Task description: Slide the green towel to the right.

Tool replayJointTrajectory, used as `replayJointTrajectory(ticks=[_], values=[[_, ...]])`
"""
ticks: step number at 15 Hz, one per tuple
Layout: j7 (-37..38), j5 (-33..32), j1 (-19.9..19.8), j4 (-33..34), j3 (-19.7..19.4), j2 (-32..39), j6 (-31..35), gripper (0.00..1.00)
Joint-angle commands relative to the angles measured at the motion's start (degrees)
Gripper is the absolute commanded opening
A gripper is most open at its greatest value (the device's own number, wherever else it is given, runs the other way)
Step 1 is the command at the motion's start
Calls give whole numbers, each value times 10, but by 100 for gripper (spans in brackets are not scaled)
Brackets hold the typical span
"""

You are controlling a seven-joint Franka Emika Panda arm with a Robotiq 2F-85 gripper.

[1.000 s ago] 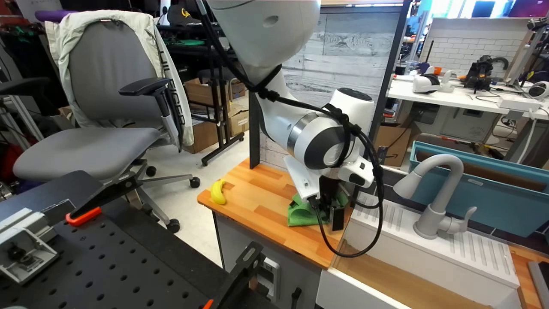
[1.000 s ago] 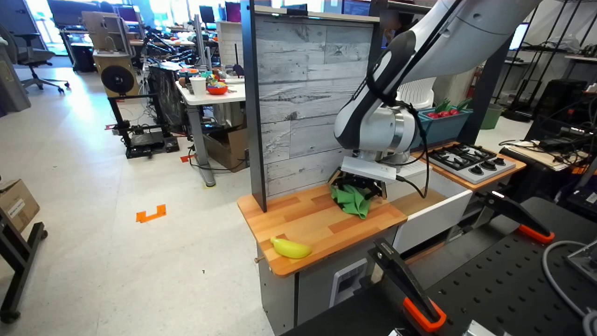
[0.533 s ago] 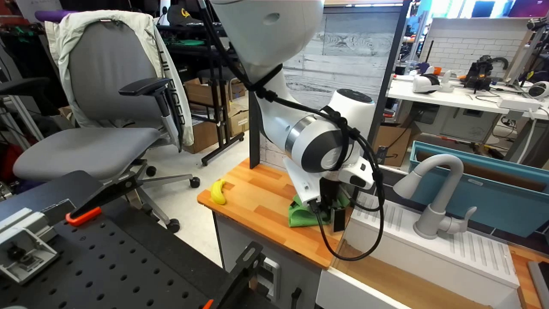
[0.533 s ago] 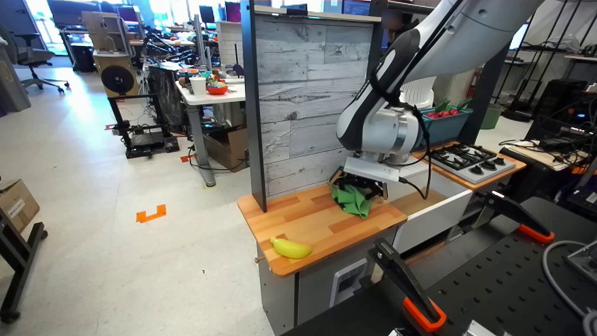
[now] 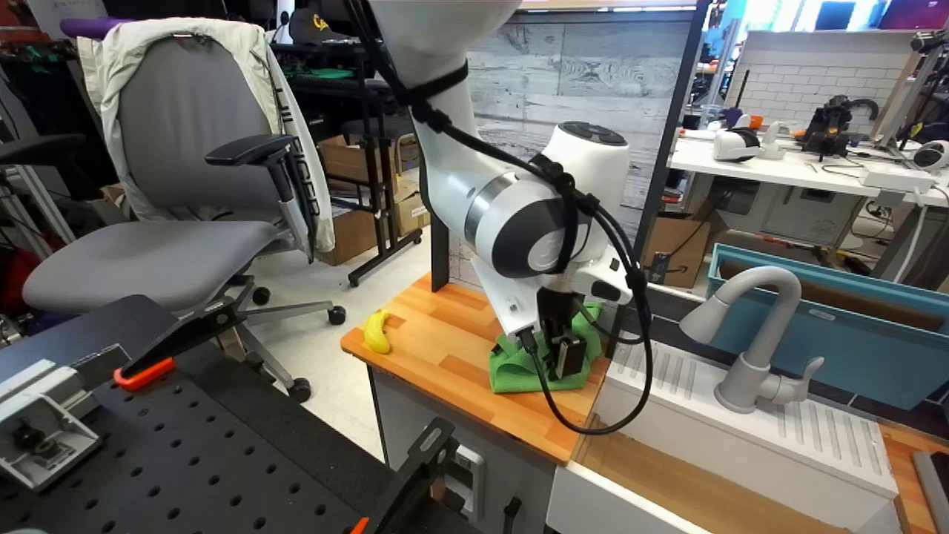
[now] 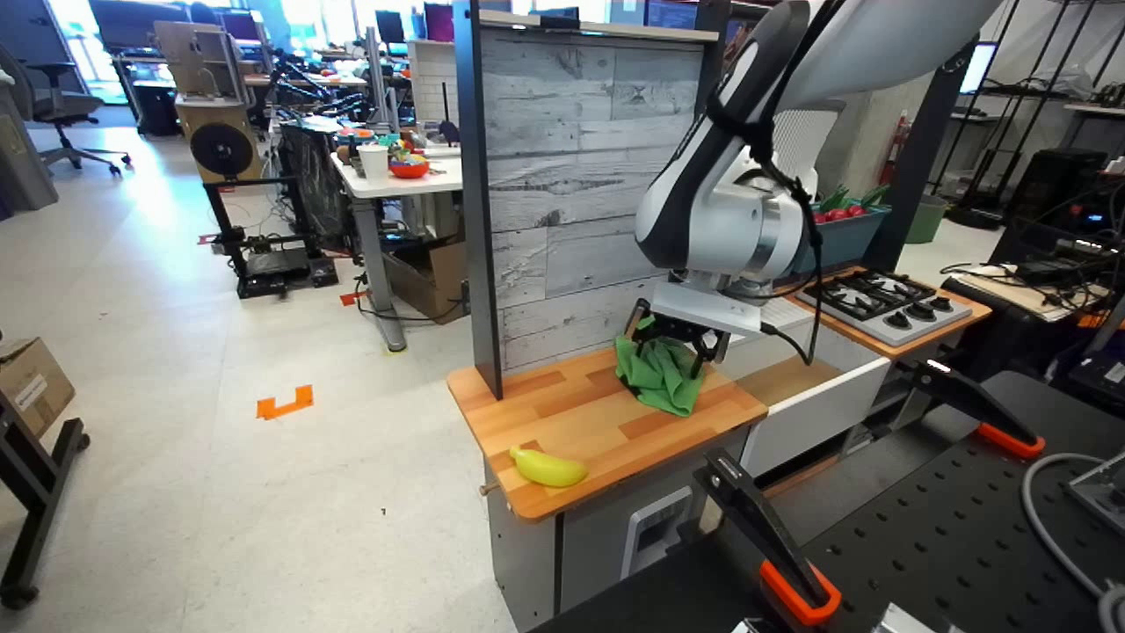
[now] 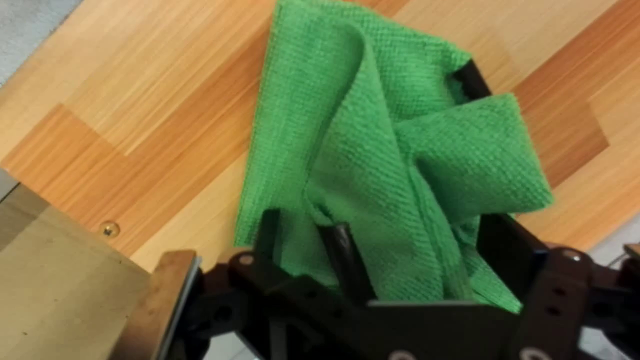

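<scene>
Wrist view alone picks out a small screw (image 7: 109, 229) in the wooden counter (image 7: 170, 120), where the green towel (image 7: 370, 160) lies rumpled beneath the gripper (image 7: 382, 225), its fingers (image 7: 507, 255) spread wide, while the yellow banana (image 6: 549, 468), well apart from the towel on the same counter, appears only in both exterior views.

My Robotiq gripper (image 6: 668, 352) has risen in both exterior views, and in an exterior view my Panda arm (image 5: 511, 215) has moved leftward. The green towel (image 5: 511, 374) spreads slightly farther left there; more shows, its topmost part now higher than before.
</scene>
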Motion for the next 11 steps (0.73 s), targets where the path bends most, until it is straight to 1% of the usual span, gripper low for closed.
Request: replayJointTrajectory(ticks=[1, 5, 6, 8, 11], values=[[-22, 22, -15, -133, 26, -104, 41, 100], [-30, 44, -27, -221, 51, -187, 48, 100], [-9, 32, -4, -147, 26, -128, 29, 100], [-9, 33, -4, -160, 27, -144, 27, 100], [-9, 32, -4, -156, 26, -134, 27, 100]])
